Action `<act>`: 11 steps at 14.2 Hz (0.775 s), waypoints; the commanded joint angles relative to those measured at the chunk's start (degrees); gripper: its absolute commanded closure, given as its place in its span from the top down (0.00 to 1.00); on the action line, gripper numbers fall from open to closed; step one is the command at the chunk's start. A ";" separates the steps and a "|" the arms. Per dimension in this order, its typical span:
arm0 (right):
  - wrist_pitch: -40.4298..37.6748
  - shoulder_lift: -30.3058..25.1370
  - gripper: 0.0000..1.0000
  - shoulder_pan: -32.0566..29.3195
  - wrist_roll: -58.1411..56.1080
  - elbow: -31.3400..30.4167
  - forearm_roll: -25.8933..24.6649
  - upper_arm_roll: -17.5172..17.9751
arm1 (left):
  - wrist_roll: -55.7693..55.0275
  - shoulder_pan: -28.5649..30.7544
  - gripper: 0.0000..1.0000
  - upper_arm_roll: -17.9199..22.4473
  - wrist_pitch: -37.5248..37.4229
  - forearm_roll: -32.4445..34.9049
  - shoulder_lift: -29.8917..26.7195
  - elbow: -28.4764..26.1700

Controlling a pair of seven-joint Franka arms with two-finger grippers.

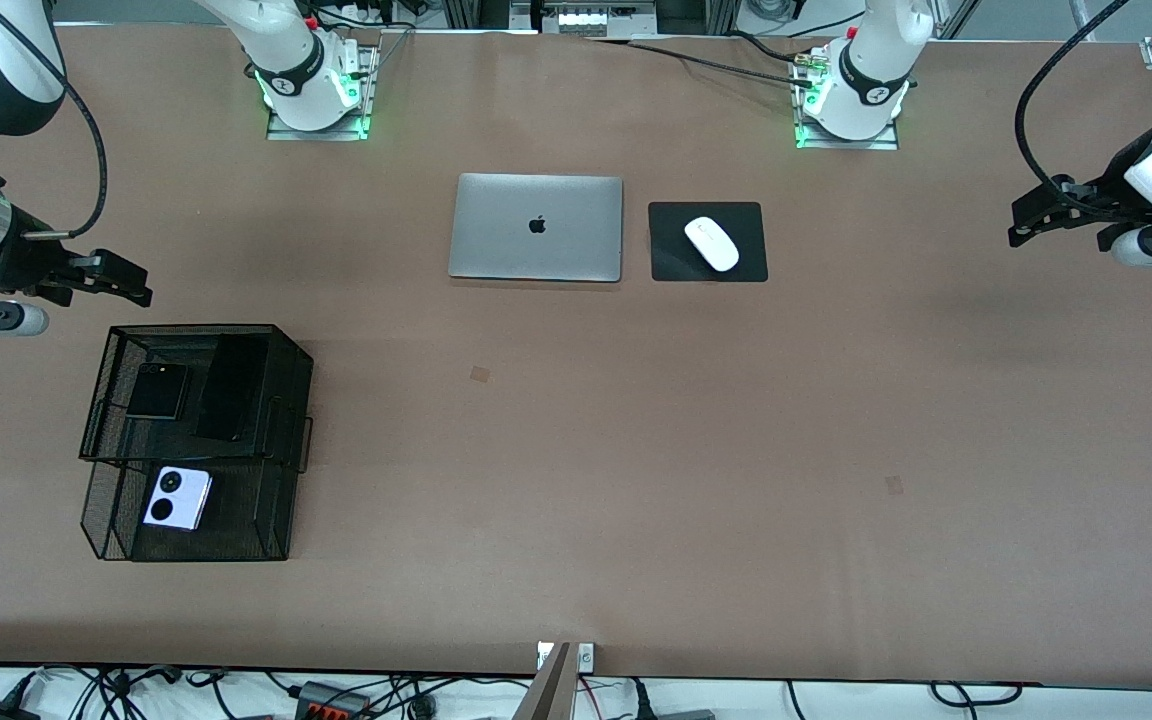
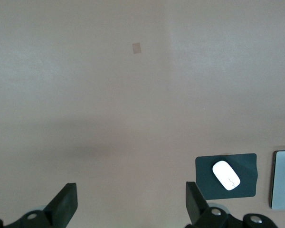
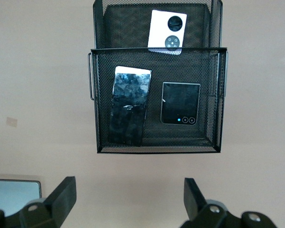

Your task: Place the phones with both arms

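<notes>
Three phones sit in the mesh rack [image 1: 286,390]: long black slab [image 1: 233,388] and squarish black phone [image 1: 158,390] on top, lilac-white phone [image 1: 177,497] below. Right gripper [image 1: 106,280] beside the rack and left gripper [image 1: 1046,215] beside the mouse [image 1: 712,243] hang open, empty. Risk: fingers snagging the upper tier reaching below. Laptop [image 1: 536,227] stands clear.

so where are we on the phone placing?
Looks done: long black phone and small black phone lie in the mesh tray's upper tier, the lilac-white phone in the lower. Nothing in hand: right gripper open beside the tray, left gripper open over bare table at its own end. Nothing visibly left.
</notes>
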 commanded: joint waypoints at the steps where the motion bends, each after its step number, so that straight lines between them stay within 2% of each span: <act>1: -0.41 -0.11 1.00 0.24 -0.85 0.88 -0.05 0.19 | 0.41 -0.09 1.00 0.15 0.10 0.58 -1.52 -1.33; 5: -0.94 -0.11 1.00 -0.37 -0.24 0.88 -0.40 0.71 | 0.33 -0.17 1.00 0.15 0.10 0.58 -1.52 -1.33; 7: -0.85 -0.11 1.00 -6.05 -0.15 0.97 -0.66 6.74 | 0.41 -0.09 1.00 0.15 0.10 0.58 -1.43 -1.24; 8: -0.94 -0.20 1.00 -7.31 -0.24 0.97 -0.67 7.91 | 0.33 -0.09 1.00 0.15 0.10 0.58 -1.43 -1.24; 11: -1.29 -1.07 1.00 -7.49 -0.24 0.97 -0.67 7.83 | 0.33 -0.09 1.00 0.15 0.10 0.58 -1.43 -1.24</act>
